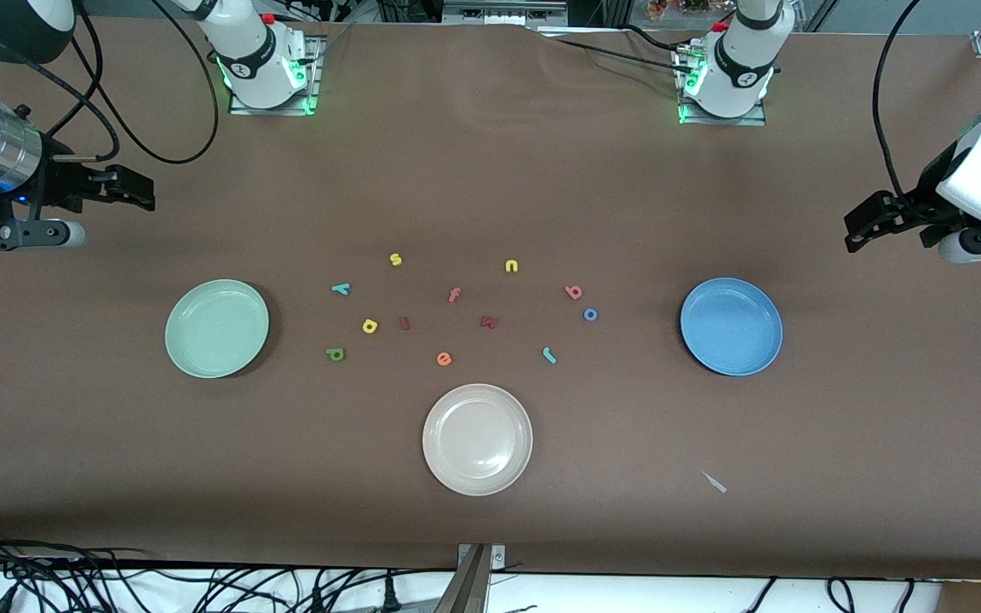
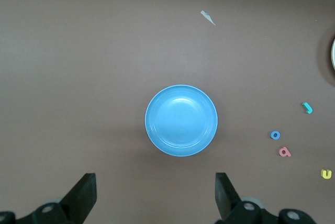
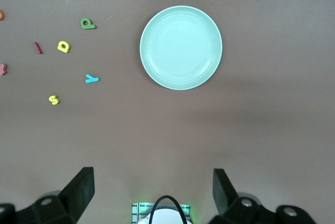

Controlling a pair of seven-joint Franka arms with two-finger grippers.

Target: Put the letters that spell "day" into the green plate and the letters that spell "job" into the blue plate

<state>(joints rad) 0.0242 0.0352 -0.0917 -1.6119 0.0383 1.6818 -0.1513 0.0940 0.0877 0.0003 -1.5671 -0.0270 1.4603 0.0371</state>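
The left hand hangs wide open and holds nothing, up over the bare bench at its own end, waiting. The blue plate lies below it, with nothing between. Past the plate toward the middle lie the blue o, the salmon b and the teal j.

The right hand is likewise wide open and empty, over its own end. The green plate lies below it, unblocked. Beside that plate lie the teal y, the yellow a and the green d. Among them lie a yellow s, a yellow n, an orange f, an orange e, two dark red letters and a white plate.
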